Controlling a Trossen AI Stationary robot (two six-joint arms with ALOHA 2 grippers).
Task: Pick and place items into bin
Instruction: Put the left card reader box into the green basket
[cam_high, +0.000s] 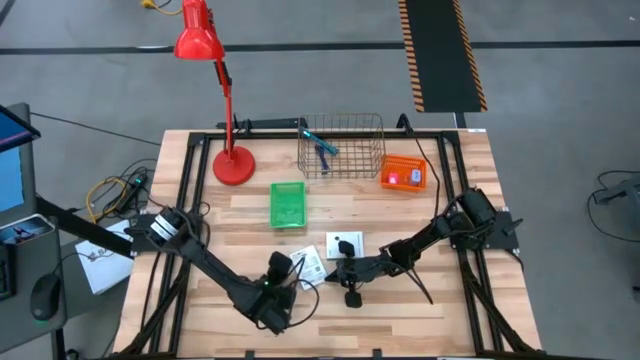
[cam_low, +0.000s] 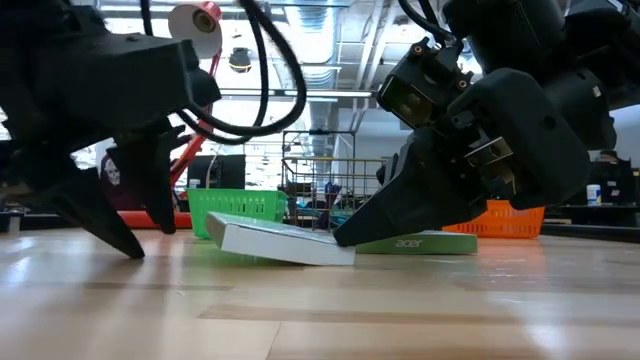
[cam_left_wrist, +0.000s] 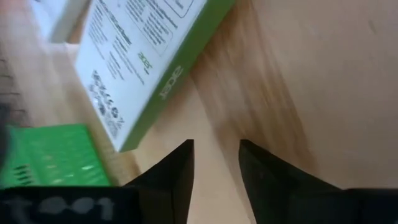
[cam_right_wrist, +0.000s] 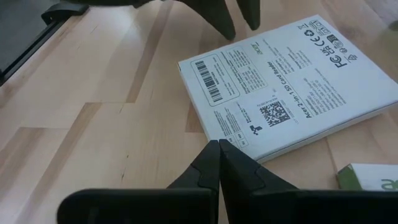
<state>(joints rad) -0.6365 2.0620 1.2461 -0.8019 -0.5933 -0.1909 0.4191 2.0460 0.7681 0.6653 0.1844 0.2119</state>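
Note:
A white printed box (cam_right_wrist: 280, 87) with a green side (cam_left_wrist: 168, 74) lies on the table between my two grippers. My right gripper (cam_right_wrist: 219, 146) is shut, with its tips at the box's nearest corner; the low view shows the right gripper (cam_low: 342, 238) at the box's right end. My left gripper (cam_left_wrist: 216, 152) is open and stands just beyond the box's other end, on the left in the low view (cam_low: 150, 240). A second white box (cam_high: 345, 243) lies beside the first. A dark blue pen and a teal tool (cam_high: 322, 148) lie in the wire basket (cam_high: 340, 168). My right gripper touches the white box with its shut fingertips at the box's near corner (cam_right_wrist: 214, 134), coming level and slightly downward from the table's right side. The box (cam_low: 280, 242) stays on the table.
A green basket (cam_high: 288, 203) sits beyond the boxes. An orange basket (cam_high: 403, 173) with small items stands right of the wire basket. A red desk lamp (cam_high: 232, 165) stands at the far left. Bare wood lies toward the near edge (cam_high: 400, 320).

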